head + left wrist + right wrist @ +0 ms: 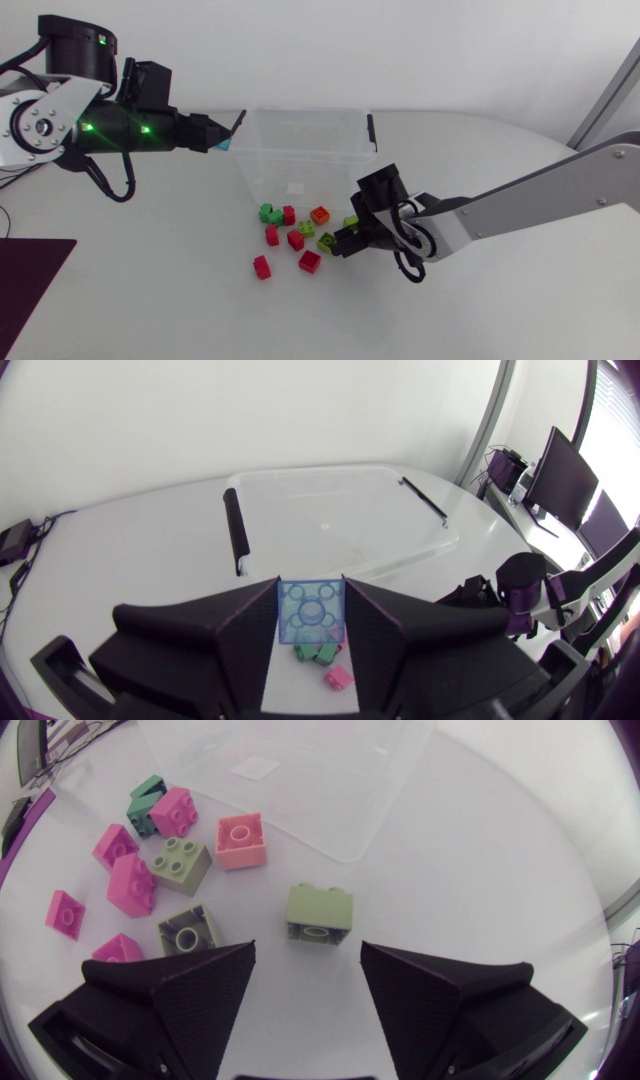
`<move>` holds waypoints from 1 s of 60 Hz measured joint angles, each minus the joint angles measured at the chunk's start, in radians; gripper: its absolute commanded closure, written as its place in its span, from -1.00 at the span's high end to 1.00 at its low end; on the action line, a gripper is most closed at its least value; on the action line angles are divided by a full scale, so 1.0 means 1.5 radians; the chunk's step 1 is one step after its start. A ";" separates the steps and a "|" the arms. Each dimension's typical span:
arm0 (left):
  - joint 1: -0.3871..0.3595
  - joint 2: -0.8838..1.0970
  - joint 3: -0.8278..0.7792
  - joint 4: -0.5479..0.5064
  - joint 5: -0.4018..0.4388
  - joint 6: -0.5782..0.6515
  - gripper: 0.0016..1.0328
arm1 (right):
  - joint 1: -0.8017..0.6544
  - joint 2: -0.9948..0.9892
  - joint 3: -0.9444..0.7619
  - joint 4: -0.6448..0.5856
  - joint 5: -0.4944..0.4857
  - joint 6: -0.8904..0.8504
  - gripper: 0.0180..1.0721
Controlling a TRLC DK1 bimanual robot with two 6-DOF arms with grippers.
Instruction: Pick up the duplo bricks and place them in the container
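A blue brick (311, 616) is clamped between the fingers of the left gripper (311, 596) and is held up just beside the left rim of the clear container (300, 112). The right gripper (308, 958) is spread wide, low over the table (150, 280). A pale green brick (320, 912) lies just ahead of its gap, untouched, and a second pale green brick (189, 930) is seen close beside one finger. Red bricks (296, 240), a green brick (268, 213) and an orange brick (320, 214) are scattered on the table in front of the container.
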 measured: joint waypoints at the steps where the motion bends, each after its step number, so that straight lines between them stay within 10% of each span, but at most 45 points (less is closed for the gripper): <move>1: 0.000 0.001 0.000 0.005 0.000 -0.002 -0.41 | 0.001 0.003 0.002 0.000 0.000 0.000 0.45; 43: -0.053 0.197 0.120 0.146 -0.019 -0.050 -0.33 | 0.001 0.031 0.024 0.036 0.015 0.004 -0.61; 47: -0.058 0.211 0.123 0.158 -0.037 -0.050 -0.09 | 0.001 0.005 0.013 0.032 0.014 0.004 -0.61; 52: -0.064 0.227 0.132 0.168 -0.063 -0.049 0.71 | 0.000 -0.048 0.002 0.008 0.015 0.004 -0.61; 60: -0.072 0.234 0.136 0.181 -0.068 -0.049 0.84 | -0.004 -0.161 -0.003 -0.046 0.014 0.002 -0.61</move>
